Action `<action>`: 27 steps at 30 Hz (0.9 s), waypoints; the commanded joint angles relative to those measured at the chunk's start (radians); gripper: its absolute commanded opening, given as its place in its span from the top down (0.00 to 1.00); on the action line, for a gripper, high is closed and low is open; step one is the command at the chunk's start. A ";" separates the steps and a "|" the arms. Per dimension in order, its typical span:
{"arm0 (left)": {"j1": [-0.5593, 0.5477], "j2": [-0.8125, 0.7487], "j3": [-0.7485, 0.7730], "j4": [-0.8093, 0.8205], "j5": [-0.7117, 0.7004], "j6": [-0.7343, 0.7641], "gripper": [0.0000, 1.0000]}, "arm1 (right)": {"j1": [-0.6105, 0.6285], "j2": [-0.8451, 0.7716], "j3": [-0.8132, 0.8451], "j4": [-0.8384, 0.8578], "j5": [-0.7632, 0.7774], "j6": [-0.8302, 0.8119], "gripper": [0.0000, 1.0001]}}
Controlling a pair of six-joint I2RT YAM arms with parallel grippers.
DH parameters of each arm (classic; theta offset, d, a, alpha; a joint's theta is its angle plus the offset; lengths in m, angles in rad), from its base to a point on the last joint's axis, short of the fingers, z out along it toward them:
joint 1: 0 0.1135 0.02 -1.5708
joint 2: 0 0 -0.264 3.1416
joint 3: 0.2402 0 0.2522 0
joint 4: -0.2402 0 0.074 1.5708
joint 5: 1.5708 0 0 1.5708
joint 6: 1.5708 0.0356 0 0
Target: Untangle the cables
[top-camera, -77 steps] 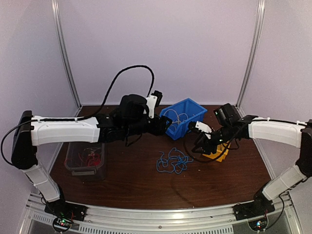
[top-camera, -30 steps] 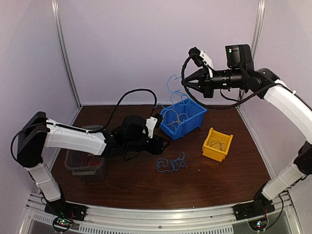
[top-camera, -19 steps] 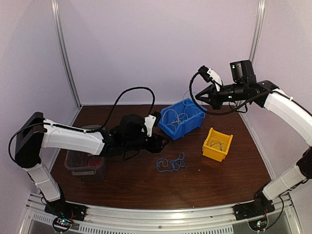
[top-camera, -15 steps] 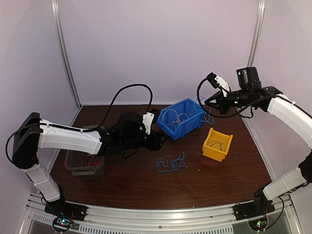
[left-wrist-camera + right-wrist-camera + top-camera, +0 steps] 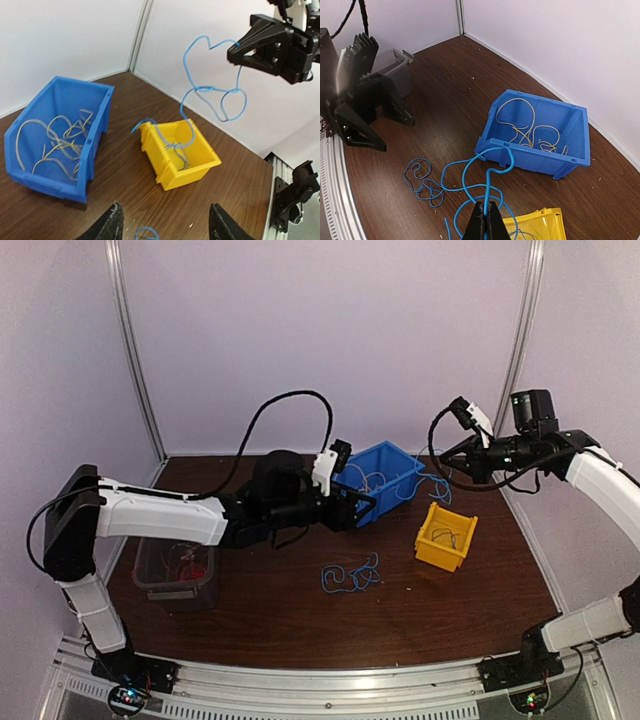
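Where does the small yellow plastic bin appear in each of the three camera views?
Top external: the yellow plastic bin stands right of centre, on the brown table.
Left wrist: it is near the middle, slightly low.
Right wrist: it is cut by the bottom edge, right of centre.
Shared landmark: the blue plastic bin, close to it in all views.

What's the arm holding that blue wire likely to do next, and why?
Probably keep holding the wire up while the left gripper comes over toward it: the right gripper is shut on the thin curly blue wire, whose tail hangs in the air.
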 commanded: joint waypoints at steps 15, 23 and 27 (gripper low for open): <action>-0.076 0.311 0.275 0.313 0.277 -0.265 0.62 | 0.054 -0.032 0.006 0.110 -0.095 0.179 1.00; -0.103 0.378 0.322 0.365 0.209 -0.215 0.57 | 0.057 -0.010 0.002 0.180 -0.138 0.274 1.00; -0.104 0.426 0.391 0.335 0.135 -0.228 0.52 | 0.060 -0.010 -0.002 0.196 -0.153 0.291 1.00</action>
